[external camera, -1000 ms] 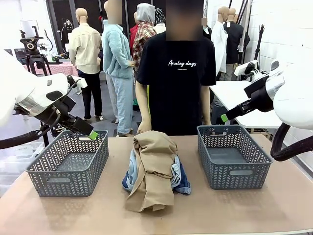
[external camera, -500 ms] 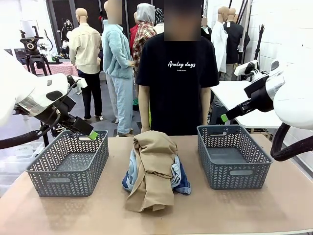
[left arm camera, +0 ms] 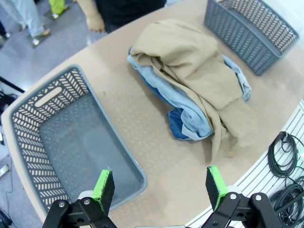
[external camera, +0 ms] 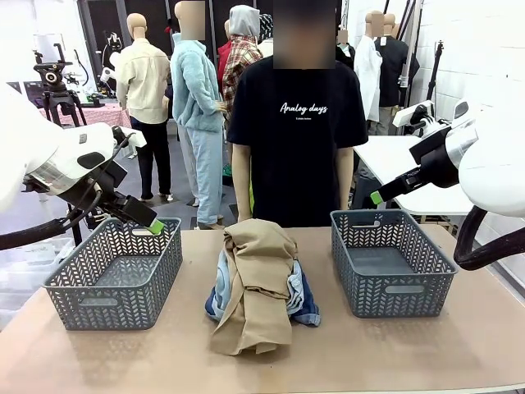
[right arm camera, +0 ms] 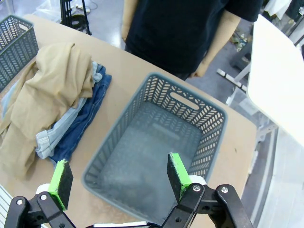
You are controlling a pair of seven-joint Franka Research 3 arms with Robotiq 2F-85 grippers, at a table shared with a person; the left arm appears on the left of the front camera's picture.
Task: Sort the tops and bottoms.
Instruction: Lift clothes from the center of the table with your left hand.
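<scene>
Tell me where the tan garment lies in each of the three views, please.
Front view: the tan garment lies in the lower middle, over blue denim.
Left wrist view: upper middle, draped over the same denim.
Right wrist view: left side, again over the denim.
Shared landmark: the grey basket on the robot's right.

A tan top (external camera: pixel 258 279) covers pale grey-blue denim (external camera: pixel 220 283) and dark blue denim (external camera: pixel 307 310) on a light brown table (external camera: pixel 410 353). The left basket (external camera: pixel 115 275) and right basket (external camera: pixel 392 267) are grey with herringbone cut-outs. The person's T-shirt (external camera: pixel 297 131) is black with white lettering. The left gripper (left arm camera: pixel 159 187) and right gripper (right arm camera: pixel 116 178) are black with bright green pads (left arm camera: pixel 103 185).
</scene>
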